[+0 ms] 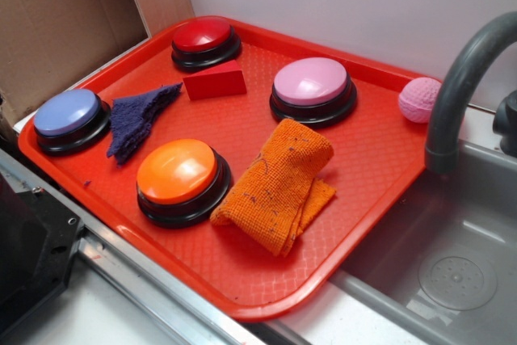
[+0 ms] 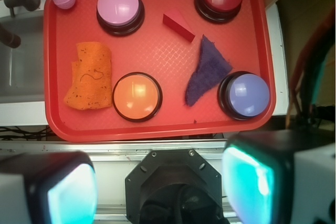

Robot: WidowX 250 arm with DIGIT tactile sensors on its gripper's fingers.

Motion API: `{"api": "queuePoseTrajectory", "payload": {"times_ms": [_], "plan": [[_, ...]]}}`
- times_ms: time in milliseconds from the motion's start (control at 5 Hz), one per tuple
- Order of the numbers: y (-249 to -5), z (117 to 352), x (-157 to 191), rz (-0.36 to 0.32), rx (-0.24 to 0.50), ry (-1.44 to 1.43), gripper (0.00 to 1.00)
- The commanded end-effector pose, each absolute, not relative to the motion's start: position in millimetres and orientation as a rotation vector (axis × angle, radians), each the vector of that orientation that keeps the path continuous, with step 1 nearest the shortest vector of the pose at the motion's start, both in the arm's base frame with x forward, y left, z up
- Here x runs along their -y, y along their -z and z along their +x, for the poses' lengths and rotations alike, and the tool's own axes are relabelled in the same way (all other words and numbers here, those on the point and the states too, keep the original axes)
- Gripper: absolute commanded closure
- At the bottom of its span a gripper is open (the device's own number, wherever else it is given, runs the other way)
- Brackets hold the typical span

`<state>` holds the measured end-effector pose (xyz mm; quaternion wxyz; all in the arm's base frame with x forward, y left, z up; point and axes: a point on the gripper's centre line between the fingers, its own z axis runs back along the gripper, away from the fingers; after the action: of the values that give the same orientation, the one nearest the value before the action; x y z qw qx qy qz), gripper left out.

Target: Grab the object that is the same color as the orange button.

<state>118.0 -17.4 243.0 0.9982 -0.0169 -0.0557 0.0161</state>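
Exterior view shows a red plastic tray (image 1: pixel 380 199) holding everything: a folded orange knitted cloth with dark flecks (image 1: pixel 279 186) lies rumpled on the near-right part of the tray, just right of the glossy orange dome button on a black base (image 1: pixel 179 174), close beside it but whether they touch is unclear. Far side of the tray holds a red dome button (image 1: pixel 202 36) and a pink dome button (image 1: pixel 311 84); a red wedge block (image 1: pixel 216 82) sits between them. Left edge has a blue-violet dome button (image 1: pixel 68 115) with a dark purple cloth (image 1: pixel 137 117) beside it. A pink textured ball (image 1: pixel 419 99) rests at the tray's far-right corner by a grey faucet (image 1: pixel 456 90) over a sink (image 1: pixel 460 272). Colour match makes the orange cloth the target, and it lies flat and unobstructed, probably easy to pinch from above. Wrist view looks down on the whole tray, so the gripper (image 2: pixel 160 182) sits high and off the tray's near edge, fingers (image 2: pixel 63 192) spread wide apart, holding nothing. Approach not yet begun.
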Motion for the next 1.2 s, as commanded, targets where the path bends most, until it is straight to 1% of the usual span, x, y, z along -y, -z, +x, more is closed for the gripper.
{"api": "queuePoseTrajectory", "payload": {"times_ms": [0, 200, 400, 600, 800, 1000], "plan": [[-243, 118, 17, -0.034, 0.111, -0.032, 0.00], [-254, 126, 30, -0.053, 0.154, 0.021, 0.00], [-262, 137, 50, -0.056, 0.176, 0.093, 0.00], [-234, 154, 71, -0.044, 0.089, 0.187, 0.00], [-193, 168, 73, -0.055, 0.021, 0.193, 0.00], [-151, 196, 74, -0.081, -0.009, 0.197, 0.00]]}}
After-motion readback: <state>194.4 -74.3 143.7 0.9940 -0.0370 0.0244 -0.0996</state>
